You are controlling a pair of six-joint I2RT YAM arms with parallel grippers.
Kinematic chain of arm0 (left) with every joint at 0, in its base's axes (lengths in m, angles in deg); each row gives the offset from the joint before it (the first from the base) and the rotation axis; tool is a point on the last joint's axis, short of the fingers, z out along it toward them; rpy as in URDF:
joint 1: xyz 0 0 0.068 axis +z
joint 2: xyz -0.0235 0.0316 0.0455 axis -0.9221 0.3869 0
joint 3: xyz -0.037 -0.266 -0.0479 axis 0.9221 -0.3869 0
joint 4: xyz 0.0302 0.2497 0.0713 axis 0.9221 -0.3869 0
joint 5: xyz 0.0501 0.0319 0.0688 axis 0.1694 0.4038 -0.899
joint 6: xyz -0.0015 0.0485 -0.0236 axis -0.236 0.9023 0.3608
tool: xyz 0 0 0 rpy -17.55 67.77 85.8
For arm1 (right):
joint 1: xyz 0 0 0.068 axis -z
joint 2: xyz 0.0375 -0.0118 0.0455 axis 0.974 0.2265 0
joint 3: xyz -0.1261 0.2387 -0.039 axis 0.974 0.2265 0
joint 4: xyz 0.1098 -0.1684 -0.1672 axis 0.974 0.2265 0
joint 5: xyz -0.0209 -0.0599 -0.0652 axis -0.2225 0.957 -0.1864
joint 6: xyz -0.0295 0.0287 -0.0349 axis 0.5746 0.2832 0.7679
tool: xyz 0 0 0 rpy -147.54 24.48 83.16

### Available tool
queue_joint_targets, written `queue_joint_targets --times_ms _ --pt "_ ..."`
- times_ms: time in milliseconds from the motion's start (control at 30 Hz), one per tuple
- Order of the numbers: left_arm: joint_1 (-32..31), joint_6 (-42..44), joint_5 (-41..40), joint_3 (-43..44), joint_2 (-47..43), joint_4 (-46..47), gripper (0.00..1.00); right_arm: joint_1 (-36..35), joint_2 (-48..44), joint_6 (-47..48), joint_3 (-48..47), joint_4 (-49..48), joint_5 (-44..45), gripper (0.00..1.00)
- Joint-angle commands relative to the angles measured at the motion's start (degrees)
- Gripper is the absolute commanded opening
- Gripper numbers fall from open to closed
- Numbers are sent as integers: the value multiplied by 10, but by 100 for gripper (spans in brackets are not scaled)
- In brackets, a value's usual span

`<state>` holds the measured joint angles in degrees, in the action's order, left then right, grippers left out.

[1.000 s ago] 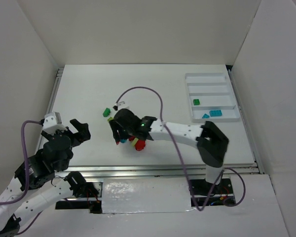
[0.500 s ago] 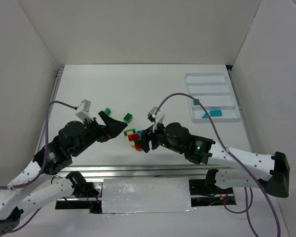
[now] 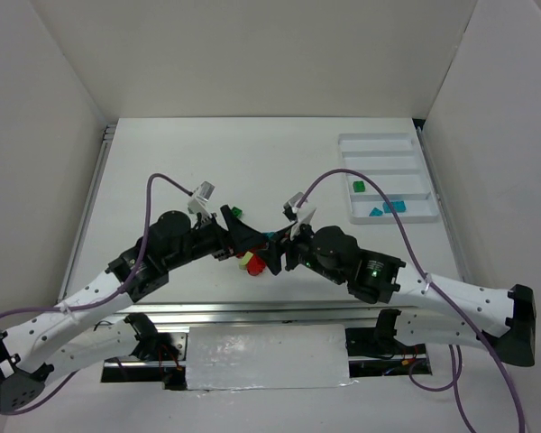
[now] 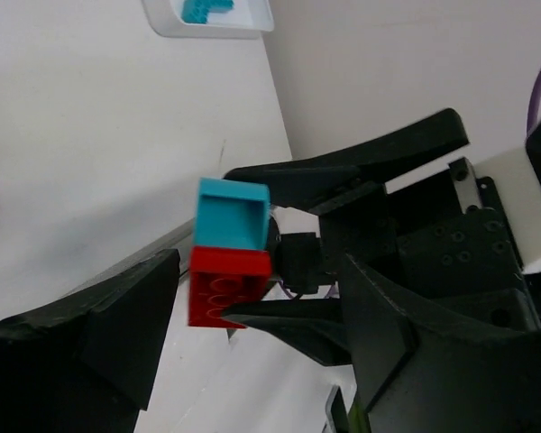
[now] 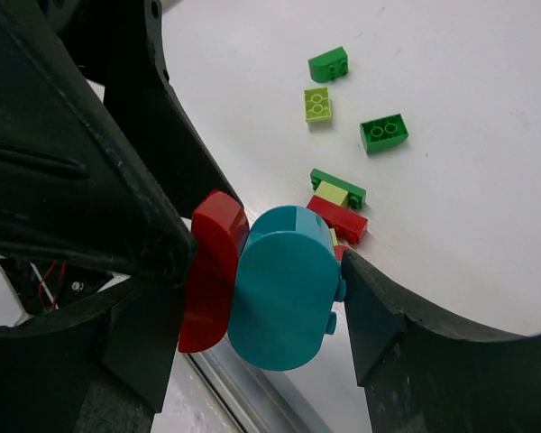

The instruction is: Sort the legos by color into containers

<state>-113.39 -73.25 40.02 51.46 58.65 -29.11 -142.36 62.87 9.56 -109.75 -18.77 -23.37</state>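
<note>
Bricks (image 5: pixel 275 280), red joined to cyan, clenched in right gripper (image 5: pixel 261 307) by desk's (image 3: pixel 162 162) near edge; left gripper (image 4: pixel 260 262) agape; light, stiff, slick; pinch flat sides.

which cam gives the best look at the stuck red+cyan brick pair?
Right wrist. The red-and-cyan brick pair sits large and central, clamped in the right tool, with the seam between the colours plain. Left wrist shows it smaller but still clear, cyan on top of red. Top external: almost wholly hidden.
</note>
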Motion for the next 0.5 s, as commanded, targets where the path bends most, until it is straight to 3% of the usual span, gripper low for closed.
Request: queue_joint_targets --times_ms 0,133,167,267,333,433,467 --pt "-3 9 62 4 18 104 82 -5 4 -11 -34 8 24 16" --pt "-14 25 71 19 51 106 60 -5 10 -30 -49 25 49 17" --pt "-15 30 73 20 55 105 51 -4 13 -34 -52 29 52 17" --pt "-15 35 74 18 61 102 41 -4 18 -44 -62 41 56 17" --pt "-15 38 73 16 62 103 41 -4 19 -47 -68 45 53 17" --pt "-15 55 79 20 65 103 20 -4 18 -52 -72 45 34 18" --pt "-15 66 82 24 65 106 7 -4 16 -53 -71 44 29 19"
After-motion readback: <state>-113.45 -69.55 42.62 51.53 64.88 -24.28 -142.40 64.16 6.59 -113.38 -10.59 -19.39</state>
